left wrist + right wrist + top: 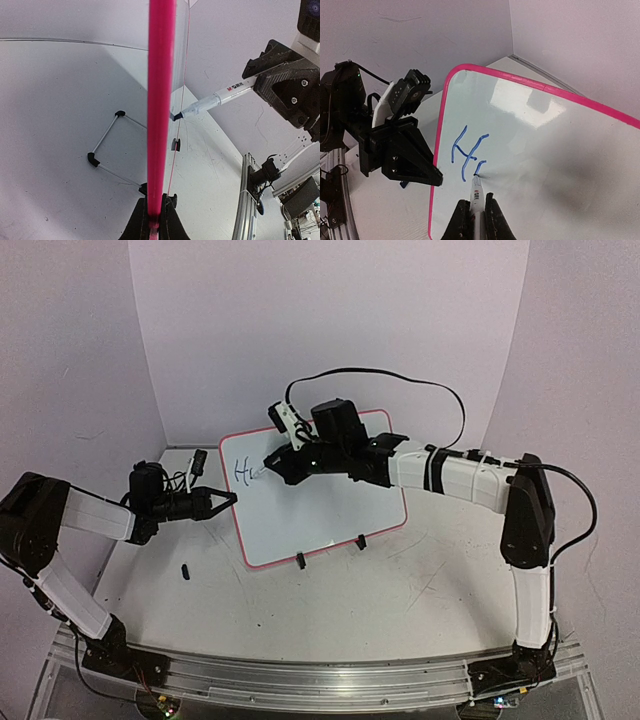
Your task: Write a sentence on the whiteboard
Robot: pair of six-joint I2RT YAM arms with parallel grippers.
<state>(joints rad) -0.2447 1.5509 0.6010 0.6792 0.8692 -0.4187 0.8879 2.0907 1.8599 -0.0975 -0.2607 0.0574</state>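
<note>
The whiteboard (330, 515) stands tilted on the table on two black clip feet (300, 560), with its pink rim around it. My left gripper (228, 500) is shut on the board's left rim (161, 100), seen edge-on in the left wrist view. My right gripper (278, 462) is shut on a white marker (476, 192) whose tip touches the board face (545, 150). The sentence (467, 150) is blue lettering at the board's upper left: an "H" and one short stroke beside it (242, 473). The marker also shows in the left wrist view (215, 100).
A small dark cap (186, 570) lies on the table left of the board. A thin wire stand with black corners (105, 145) lies on the table behind the board. Walls close in at the back and both sides. A black cable loops over the right arm (400, 375).
</note>
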